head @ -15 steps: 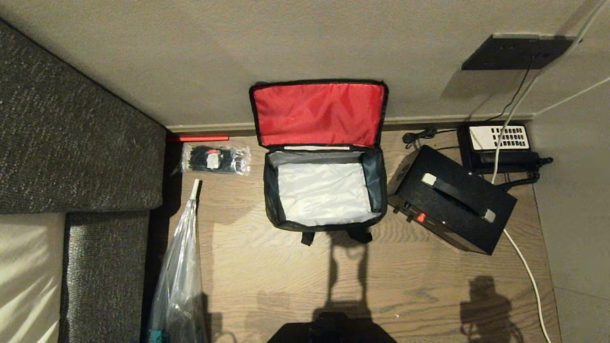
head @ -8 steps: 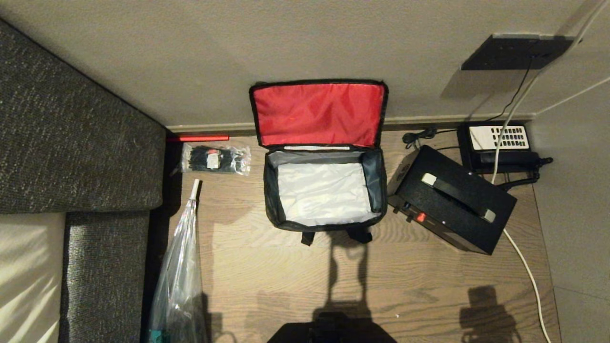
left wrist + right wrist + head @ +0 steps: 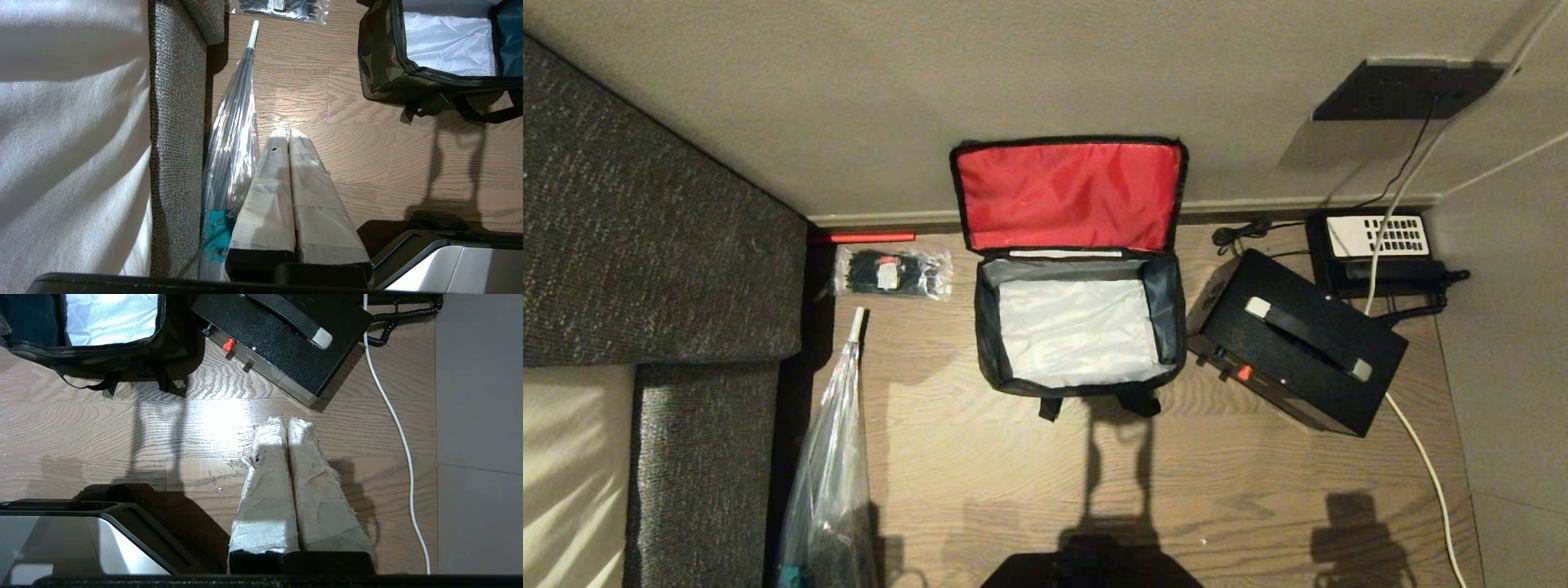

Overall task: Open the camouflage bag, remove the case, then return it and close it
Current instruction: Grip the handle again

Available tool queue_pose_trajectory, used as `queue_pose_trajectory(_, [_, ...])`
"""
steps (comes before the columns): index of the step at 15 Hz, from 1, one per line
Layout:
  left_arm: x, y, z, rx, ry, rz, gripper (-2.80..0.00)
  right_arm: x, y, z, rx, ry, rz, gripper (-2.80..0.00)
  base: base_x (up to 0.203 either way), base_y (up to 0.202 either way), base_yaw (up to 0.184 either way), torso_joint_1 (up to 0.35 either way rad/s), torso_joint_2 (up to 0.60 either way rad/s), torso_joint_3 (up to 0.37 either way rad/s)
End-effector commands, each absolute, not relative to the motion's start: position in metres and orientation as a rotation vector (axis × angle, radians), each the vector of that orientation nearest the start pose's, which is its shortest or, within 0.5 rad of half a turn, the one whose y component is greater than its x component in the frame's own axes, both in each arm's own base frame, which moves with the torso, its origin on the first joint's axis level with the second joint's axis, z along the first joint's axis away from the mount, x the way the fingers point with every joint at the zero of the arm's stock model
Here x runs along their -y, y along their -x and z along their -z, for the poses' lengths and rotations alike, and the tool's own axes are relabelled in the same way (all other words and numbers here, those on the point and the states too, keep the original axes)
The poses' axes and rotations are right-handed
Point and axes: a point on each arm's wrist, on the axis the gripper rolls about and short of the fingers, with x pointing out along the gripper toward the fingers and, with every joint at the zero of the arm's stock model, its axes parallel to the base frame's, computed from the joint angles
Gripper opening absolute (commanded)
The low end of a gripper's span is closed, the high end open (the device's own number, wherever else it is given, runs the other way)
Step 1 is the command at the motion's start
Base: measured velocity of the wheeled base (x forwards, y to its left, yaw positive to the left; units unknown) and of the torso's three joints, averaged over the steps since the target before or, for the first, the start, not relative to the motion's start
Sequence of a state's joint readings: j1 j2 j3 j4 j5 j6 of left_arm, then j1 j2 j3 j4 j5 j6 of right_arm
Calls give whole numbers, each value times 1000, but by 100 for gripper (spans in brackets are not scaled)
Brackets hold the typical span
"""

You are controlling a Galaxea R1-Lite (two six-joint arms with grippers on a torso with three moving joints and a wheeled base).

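Looking down at the wooden floor, I see a grey sofa at far left, then a folded clear umbrella and a clear packet of black items. My left tool hangs over bare floor with its taped fingers pressed together, holding nothing. At centre the camouflage bag stands open, red lid against the wall, its silver interior bare. Just right of it lies the case, beside a black telephone. My right tool is likewise closed and empty, near the case.
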State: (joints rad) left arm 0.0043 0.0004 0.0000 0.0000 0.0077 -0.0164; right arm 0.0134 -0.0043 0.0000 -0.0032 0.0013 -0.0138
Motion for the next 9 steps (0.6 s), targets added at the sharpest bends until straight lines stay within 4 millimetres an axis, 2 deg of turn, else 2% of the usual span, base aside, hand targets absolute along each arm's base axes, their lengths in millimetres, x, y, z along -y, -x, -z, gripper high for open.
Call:
queue_pose_trajectory(1, [0, 23, -75, -1, 17, -12, -280, 0, 23, -76, 6, 14, -15, -280, 0, 0, 0, 0, 0, 0])
queue_pose_trajectory(9, [0, 23, -75, -1, 17, -12, -280, 0, 23, -76, 6, 14, -15, -280, 0, 0, 0, 0, 0, 0])
